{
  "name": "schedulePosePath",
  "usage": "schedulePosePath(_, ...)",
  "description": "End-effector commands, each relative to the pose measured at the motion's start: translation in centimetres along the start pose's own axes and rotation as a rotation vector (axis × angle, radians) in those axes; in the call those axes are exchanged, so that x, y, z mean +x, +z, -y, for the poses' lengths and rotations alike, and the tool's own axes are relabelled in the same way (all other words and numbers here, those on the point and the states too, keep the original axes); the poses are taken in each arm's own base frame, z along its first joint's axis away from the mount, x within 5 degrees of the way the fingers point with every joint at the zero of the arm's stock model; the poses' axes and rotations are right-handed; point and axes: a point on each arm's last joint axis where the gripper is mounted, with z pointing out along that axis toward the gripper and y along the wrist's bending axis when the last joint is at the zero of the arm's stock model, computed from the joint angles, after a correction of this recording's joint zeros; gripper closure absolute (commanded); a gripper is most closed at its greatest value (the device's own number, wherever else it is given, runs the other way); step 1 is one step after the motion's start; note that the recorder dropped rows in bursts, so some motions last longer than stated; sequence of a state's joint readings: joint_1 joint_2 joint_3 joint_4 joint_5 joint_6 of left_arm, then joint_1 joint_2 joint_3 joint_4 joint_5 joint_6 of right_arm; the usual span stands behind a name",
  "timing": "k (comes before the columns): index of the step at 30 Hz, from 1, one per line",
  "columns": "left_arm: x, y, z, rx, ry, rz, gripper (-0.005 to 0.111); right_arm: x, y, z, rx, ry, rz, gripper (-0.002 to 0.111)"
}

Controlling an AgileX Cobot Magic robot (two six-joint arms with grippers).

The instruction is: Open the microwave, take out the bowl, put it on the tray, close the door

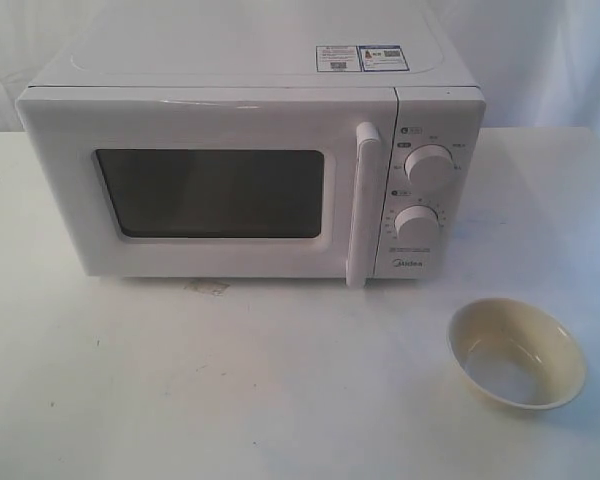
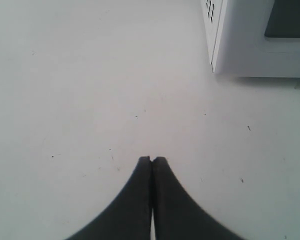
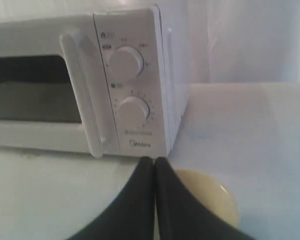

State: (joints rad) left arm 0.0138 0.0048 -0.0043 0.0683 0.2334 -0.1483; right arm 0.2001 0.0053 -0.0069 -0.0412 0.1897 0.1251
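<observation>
The left gripper (image 2: 151, 160) has its 2 dark fingers (image 2: 135, 200) pressed together tip to tip, with nothing between them. It is angled down at the bare white table (image 2: 80, 100), out from the left front corner of the microwave (image 2: 250, 50) and well apart from it. That corner shows small vent holes (image 2: 210, 7) on its side wall and a corner of the dark window (image 2: 290, 17) on its front.

The right gripper (image 3: 154, 160) is likewise closed, its 2 fingers (image 3: 135, 200) meeting with only a thin seam between them, and they grip nothing. It faces the microwave's right end, in line with the front corner below the 2 knobs (image 3: 126, 61). Its tips lie over the bowl (image 3: 210, 200), which shows from behind the fingers. Whether they touch the bowl cannot be told.

The bowl stands upright and empty on the table, in front of the microwave's right end, out beyond the knob panel and apart from the casing. The door (image 1: 210, 125) is shut flush with the microwave's front. Its upright bar handle (image 1: 361, 205) stands just beside the knob panel, and the window is dark. 2 small stickers (image 1: 362, 57) sit on the microwave's top, near its right front.
</observation>
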Motion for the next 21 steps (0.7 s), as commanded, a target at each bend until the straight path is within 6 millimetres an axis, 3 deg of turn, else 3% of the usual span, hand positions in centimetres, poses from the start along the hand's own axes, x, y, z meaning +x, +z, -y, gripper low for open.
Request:
schedulePosePath(1,0.10,0.02,-0.01,-0.002,-0.003,0.003,0.107,1.31,-0.07,0.26,0.028,-0.016,-0.123,0.108)
schedulePosePath(21,0.10,0.02,-0.01,-0.002,-0.003,0.003,0.107,1.56,-0.13,0.58,0.090,0.019,-0.148,0.108)
